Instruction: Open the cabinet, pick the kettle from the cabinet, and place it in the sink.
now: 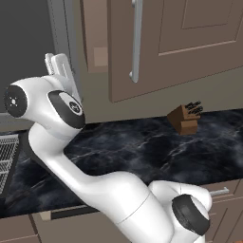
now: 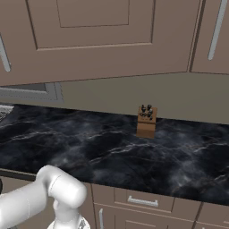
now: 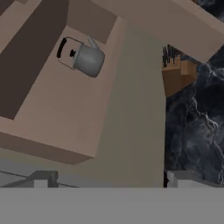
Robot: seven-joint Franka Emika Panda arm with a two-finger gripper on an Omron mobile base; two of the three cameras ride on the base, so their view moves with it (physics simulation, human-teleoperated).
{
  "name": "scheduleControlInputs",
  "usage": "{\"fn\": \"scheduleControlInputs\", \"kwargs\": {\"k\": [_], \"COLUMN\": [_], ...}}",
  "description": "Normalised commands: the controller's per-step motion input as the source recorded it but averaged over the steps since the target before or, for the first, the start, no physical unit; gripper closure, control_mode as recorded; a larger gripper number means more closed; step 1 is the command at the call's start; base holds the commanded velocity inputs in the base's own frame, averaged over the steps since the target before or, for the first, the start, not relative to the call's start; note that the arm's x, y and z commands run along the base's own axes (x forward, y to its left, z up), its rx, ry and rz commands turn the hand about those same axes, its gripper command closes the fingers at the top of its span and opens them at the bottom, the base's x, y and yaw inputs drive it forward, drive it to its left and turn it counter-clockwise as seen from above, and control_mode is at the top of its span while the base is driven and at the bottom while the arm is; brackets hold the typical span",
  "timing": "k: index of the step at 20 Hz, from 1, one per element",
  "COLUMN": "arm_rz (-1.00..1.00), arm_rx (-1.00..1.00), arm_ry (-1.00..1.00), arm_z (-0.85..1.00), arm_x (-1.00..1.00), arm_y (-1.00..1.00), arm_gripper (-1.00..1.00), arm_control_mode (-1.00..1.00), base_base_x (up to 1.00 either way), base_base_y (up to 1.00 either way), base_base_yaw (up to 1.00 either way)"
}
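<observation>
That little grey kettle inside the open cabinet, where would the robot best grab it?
Probably by the black handle arching over the kettle: it is thin enough for the open gripper to close across. Come in straight through the cabinet's open front, since the kettle stands alone on its floor, spout pointing away from the handle.

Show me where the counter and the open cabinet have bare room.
The black marble counter lies bare on both sides of the knife block, which stands at the back wall. On the cabinet shelf the kettle sits deep inside; the front stretch is free.
</observation>
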Motion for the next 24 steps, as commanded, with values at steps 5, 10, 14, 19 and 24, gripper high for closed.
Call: {"fn": "scheduleControlInputs", "kwargs": {"k": [5,10,14,19,24], "arm_rz": [-0.17,-0.07,-0.10,-0.08,-0.08], "arm_rx": [0.10,0.08,0.08,0.09,0.11], "arm_ry": [-0.12,-0.14,-0.13,-0.12,-0.10], "arm_z": [-0.05,-0.22,-0.17,-0.19,-0.18], "arm_x": [0.28,0.08,0.24,0.24,0.20], "arm_y": [-0.02,-0.04,-0.06,-0.10,-0.10], "arm_gripper": [-1.00,-1.00,-1.00,-1.00,-1.00], "arm_control_mode": [-1.00,-1.00,-1.00,-1.00,-1.00], "base_base_x": [0.00,0.00,0.00,0.00,0.00], "base_base_y": [0.00,0.00,0.00,0.00,0.00], "base_base_yaw": [0.00,0.00,0.00,0.00,0.00]}}
